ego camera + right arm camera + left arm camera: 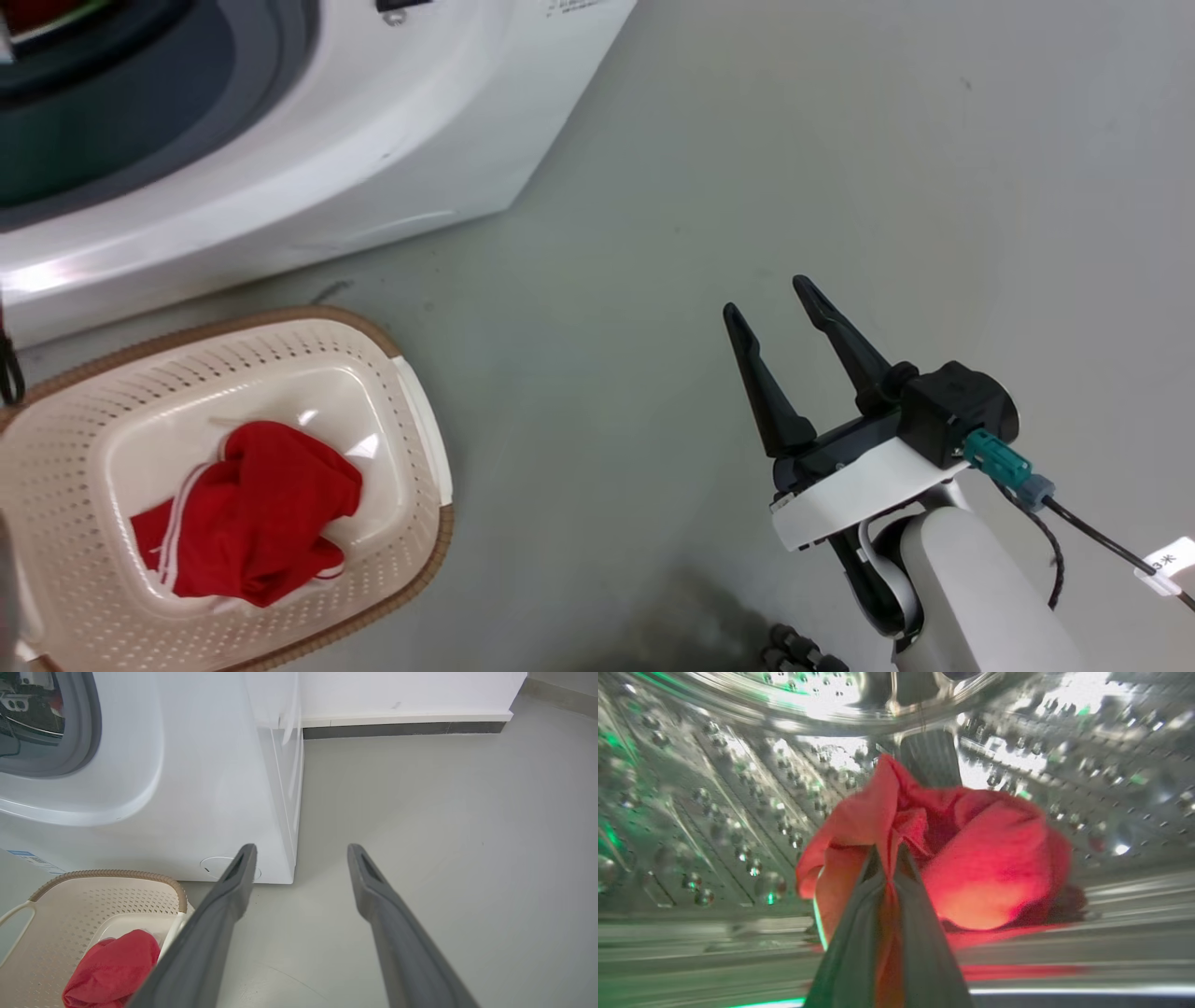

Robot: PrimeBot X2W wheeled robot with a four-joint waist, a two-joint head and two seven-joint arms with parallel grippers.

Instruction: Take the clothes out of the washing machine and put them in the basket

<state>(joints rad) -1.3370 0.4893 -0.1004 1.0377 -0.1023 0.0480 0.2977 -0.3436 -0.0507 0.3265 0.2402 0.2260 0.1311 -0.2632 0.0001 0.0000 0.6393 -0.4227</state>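
Note:
Inside the perforated steel drum of the washing machine, my left gripper is shut on a fold of a red garment that bunches up just beyond its fingers. The cream basket with a brown rim stands on the floor in front of the washer and holds another red garment with white stripes. The same basket and red cloth appear at the lower left of the right wrist view. My right gripper hovers open over bare floor, to the right of the basket, holding nothing.
The washer's white corner stands close to the left of my right gripper's fingers. Grey floor stretches to the right, ending at a white wall with a dark skirting. A cable with a white tag trails off my right wrist.

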